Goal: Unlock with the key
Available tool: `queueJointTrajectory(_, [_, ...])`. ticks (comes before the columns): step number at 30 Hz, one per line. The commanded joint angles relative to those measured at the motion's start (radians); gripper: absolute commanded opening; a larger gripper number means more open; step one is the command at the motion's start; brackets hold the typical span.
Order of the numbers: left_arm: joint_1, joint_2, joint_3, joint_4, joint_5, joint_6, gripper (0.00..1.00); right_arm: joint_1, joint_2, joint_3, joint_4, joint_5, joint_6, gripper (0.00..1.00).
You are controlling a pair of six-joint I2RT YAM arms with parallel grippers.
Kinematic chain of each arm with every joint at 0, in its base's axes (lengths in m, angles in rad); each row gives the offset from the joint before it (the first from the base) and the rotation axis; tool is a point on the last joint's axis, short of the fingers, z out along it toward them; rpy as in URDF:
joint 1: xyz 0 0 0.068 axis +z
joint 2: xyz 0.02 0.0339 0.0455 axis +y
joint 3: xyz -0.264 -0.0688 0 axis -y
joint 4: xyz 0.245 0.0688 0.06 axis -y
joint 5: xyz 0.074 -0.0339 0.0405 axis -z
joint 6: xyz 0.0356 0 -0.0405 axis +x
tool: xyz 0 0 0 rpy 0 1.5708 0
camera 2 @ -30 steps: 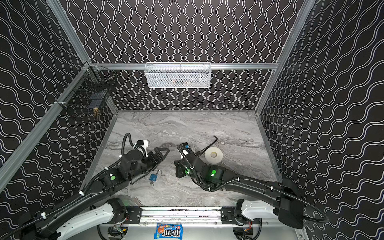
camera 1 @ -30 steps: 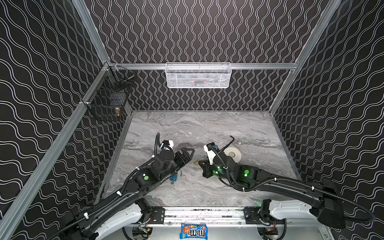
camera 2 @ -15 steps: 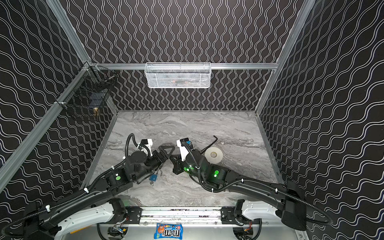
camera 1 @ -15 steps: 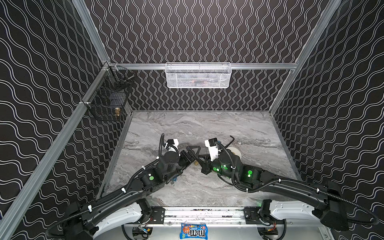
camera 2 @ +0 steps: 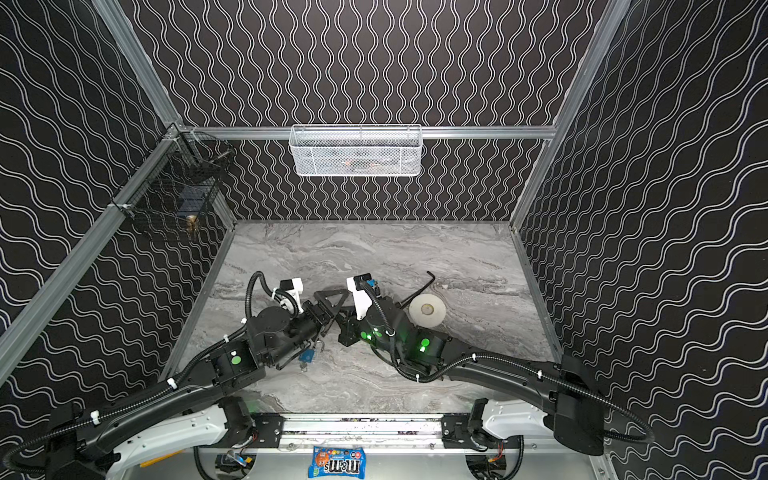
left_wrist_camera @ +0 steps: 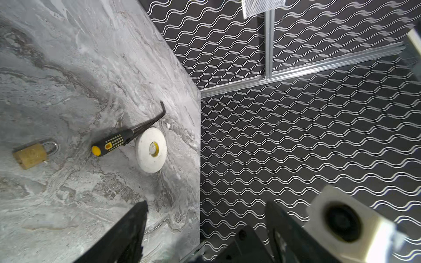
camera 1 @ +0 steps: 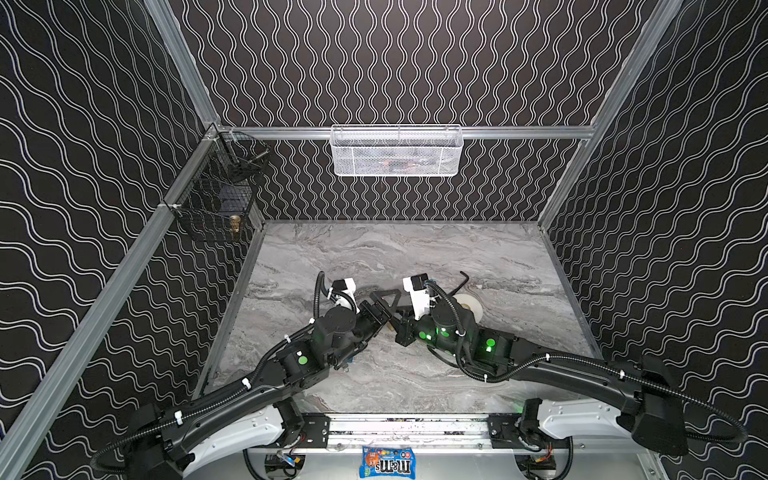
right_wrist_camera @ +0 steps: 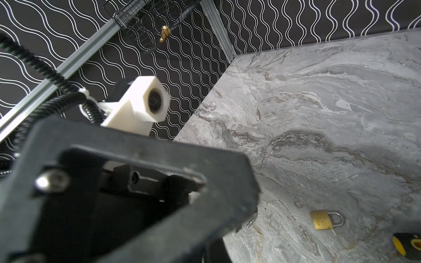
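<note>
A brass padlock (left_wrist_camera: 30, 154) (right_wrist_camera: 322, 219) lies flat on the marble table (camera 1: 374, 249), apart from both grippers. A blue padlock (camera 2: 306, 356) with a key hanging from it lies under my left forearm. My left gripper (camera 1: 385, 308) (left_wrist_camera: 205, 227) is open and turned on its side, and its jaws straddle the tip of my right gripper (camera 1: 400, 329). The right gripper is shut. One left finger (right_wrist_camera: 136, 193) fills the right wrist view and hides whatever the right gripper holds. A bent bit of metal (right_wrist_camera: 250, 222) peeks out behind that finger.
A black-and-yellow screwdriver (left_wrist_camera: 111, 143), a white tape roll (camera 2: 427, 309) and a black hex key (camera 1: 463, 279) lie beside the right arm. A white mesh basket (camera 1: 397, 151) hangs on the back wall and a black wire basket (camera 1: 220, 199) on the left wall. A candy bag (camera 1: 386, 461) lies in front of the rail.
My left gripper has moved right, still on its side, closing in around the right gripper's tip. The right gripper shifted slightly towards it and stayed shut.
</note>
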Motion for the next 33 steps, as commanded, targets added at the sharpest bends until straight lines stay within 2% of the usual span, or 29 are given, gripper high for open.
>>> queueJointTrajectory(1, [0.0,-0.018,-0.012,0.03,-0.033,-0.025,0.82,0.002,0.003,-0.003,0.047,-0.005,-0.001,0.0])
queueJointTrajectory(8, [0.0,-0.028,-0.021,0.029,-0.037,-0.042,0.81,0.0,0.014,0.014,0.063,-0.007,-0.022,0.0])
queueJointTrajectory(15, [0.0,-0.075,-0.036,-0.013,-0.085,-0.042,0.66,0.001,-0.003,-0.02,0.049,-0.003,-0.021,0.0])
queueJointTrajectory(27, [0.0,-0.085,-0.04,-0.059,-0.109,-0.058,0.37,0.001,-0.048,-0.062,0.047,0.023,-0.011,0.0])
queueJointTrajectory(33, [0.0,-0.083,-0.035,-0.083,-0.115,-0.063,0.26,0.001,-0.062,-0.07,0.043,0.031,-0.012,0.0])
